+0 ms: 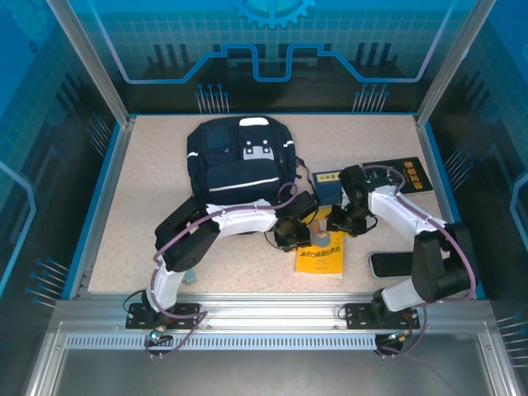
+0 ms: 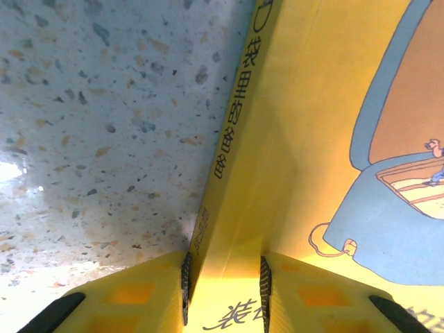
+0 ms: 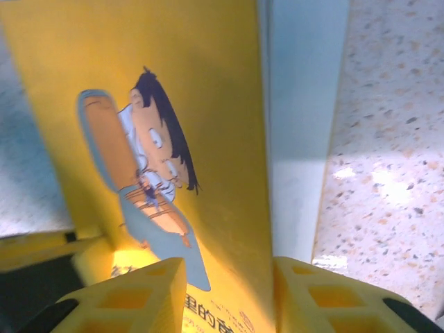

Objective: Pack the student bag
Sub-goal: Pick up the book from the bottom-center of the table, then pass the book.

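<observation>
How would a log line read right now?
left hand: shut on yellow book, spine edge | right hand: astride same book, grip unclear | student bag: book not inside

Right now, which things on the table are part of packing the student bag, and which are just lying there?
In the job: student bag; yellow picture book, with the left tool and right tool at its edge.

Lying about, untouched: small blue book; navy book with yellow lettering; dark flat case.
</observation>
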Tool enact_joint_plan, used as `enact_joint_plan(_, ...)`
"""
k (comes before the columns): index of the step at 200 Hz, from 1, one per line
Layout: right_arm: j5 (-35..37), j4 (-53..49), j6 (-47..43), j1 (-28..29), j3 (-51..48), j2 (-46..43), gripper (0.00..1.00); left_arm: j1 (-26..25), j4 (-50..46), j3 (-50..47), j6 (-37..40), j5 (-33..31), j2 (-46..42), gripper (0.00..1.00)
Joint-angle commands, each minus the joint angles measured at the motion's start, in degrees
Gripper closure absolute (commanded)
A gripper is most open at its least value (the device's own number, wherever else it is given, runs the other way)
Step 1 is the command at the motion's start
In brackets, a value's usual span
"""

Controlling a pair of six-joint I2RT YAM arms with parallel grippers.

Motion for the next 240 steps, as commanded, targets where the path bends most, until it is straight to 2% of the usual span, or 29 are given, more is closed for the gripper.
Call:
enact_joint_plan(1, -6.2, -3.1, 0.1, 2.4, 0.9, -0.6, 0.73, -1.2, 4.2, 1.1, -1.6, 1.8, 2.8, 0.68)
enact_joint_plan(13, -4.5, -3.1, 0.3, 3.1, 0.9, -0.3, 0.83, -1.2, 4.4, 0.9, -1.4, 1.7, 2.6, 0.68)
enact_joint_plan(41, 1.5, -4.3, 1.1, 4.0, 1.7, 0.1, 1.00, -1.1, 4.7, 0.6, -0.4, 1.1, 1.1, 0.68)
enact_joint_plan(56, 3.9, -5.4, 0.6, 3.9, 3.1, -0.7, 1.00, -0.6, 4.7, 0.6, 1.0, 0.8, -0.9, 0.66)
enact_joint_plan(76, 3.7, -6.1, -1.4, 3.6, 5.5, -2.9, 1.00, 0.8, 4.6, -0.1, 3.3, 0.4, -4.8, 0.57)
enact_joint_plan(95, -0.3, -5.5, -4.4, 3.0, 8.1, -5.2, 1.00, 3.8, 5.1, -2.7, 5.0, 0.7, -9.9, 0.40)
enact_joint_plan(117, -8.2, -3.2, -7.4, 3.1, 10.8, -7.5, 1.00, 8.0, 6.1, -7.0, 7.7, 1.9, -16.1, 0.20)
enact_joint_plan(144, -16.2, -2.2, -8.3, 3.2, 14.6, -8.4, 1.00, 13.3, 7.1, -11.6, 12.3, 4.1, -22.9, 0.07)
enact_joint_plan(157, -19.0, -1.6, -8.4, 3.2, 16.5, -8.4, 1.00, 15.8, 9.6, -14.5, 13.7, 7.2, -26.7, 0.02)
enact_joint_plan(198, -27.4, 1.3, -8.3, 3.2, 22.2, -6.6, 1.00, 22.8, 26.0, -25.2, 14.0, 18.2, -37.6, 0.01)
enact_joint_plan(240, -33.9, 3.9, -7.5, 3.2, 25.8, -3.3, 1.00, 25.6, 39.6, -31.9, 8.9, 26.0, -40.8, 0.01)
